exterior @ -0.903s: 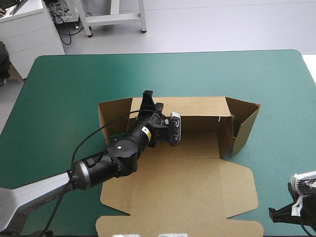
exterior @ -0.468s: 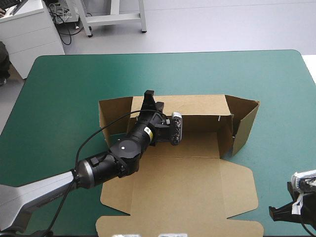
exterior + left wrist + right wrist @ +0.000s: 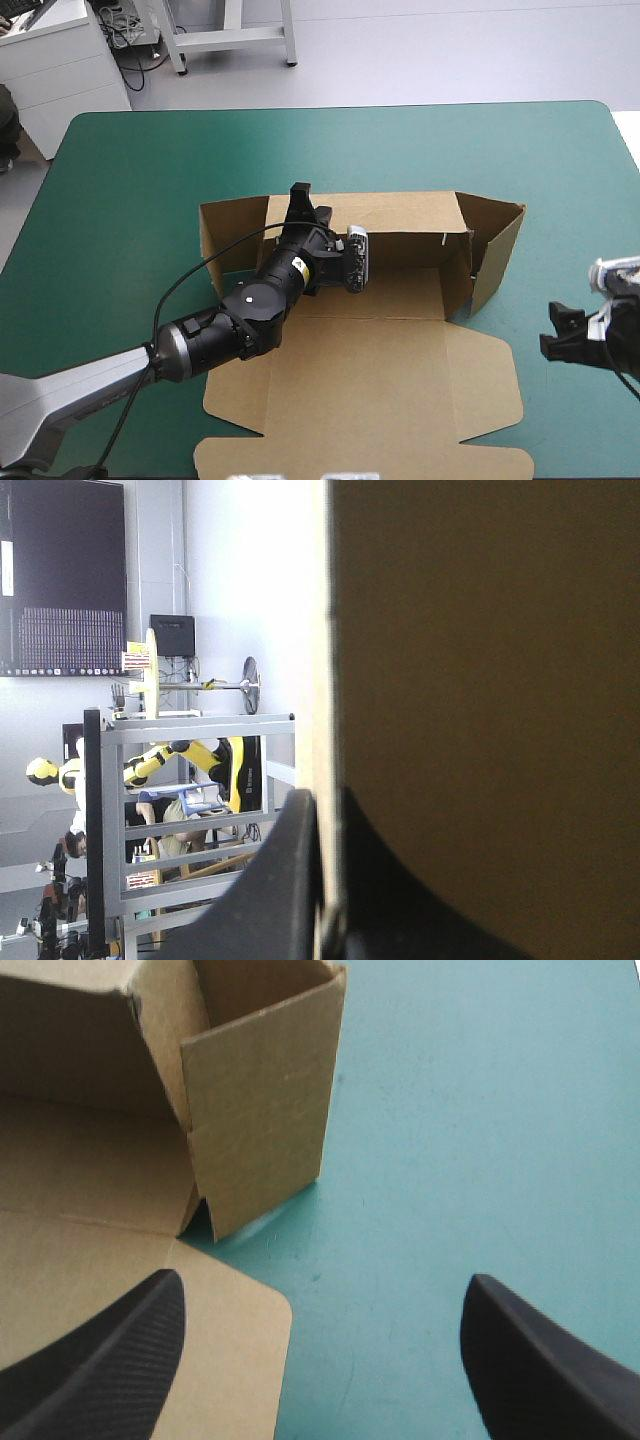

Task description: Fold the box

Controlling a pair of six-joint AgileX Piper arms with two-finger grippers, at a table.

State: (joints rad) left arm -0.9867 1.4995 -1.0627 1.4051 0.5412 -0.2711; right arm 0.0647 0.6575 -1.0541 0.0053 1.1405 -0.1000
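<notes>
Your right claw (image 3: 556, 330) is what has changed. Just before, it sat low at the table's near right corner. Now it has come forward along the right edge, nearer the box (image 3: 400, 290) but still apart from it. Its fingers stand wide apart with nothing between them. Your left claw (image 3: 303, 203) has hardly shifted. It stays clamped on the back wall (image 3: 400, 212) near that wall's left end, keeping it upright.

The box lies at the middle of the teal-green table (image 3: 150, 170), half built. The back wall is up, the right side flap (image 3: 497, 255) stands angled outward, and the left side flap (image 3: 230, 235) is splayed too. The lid panel (image 3: 380, 380) lies flat toward you. I judge the right arm's approach to be the opening of work on the right side flap, which probably needs swinging inward.

The high view gives you the layout and the gap between right claw and flap, but the left arm's own bulk hides its grip. The left wrist view settles that: the board's edge runs between the two black fingers (image 3: 290, 880), which are all but closed on it. The right wrist view shows the right side flap (image 3: 260, 1110) ahead of the open claw (image 3: 320, 1285), resting on its lower edge on the cover. A rounded corner of the lid panel (image 3: 230, 1330) lies beside one finger. That claw is aimed at bare cover beside the flap rather than at the flap itself.
</notes>
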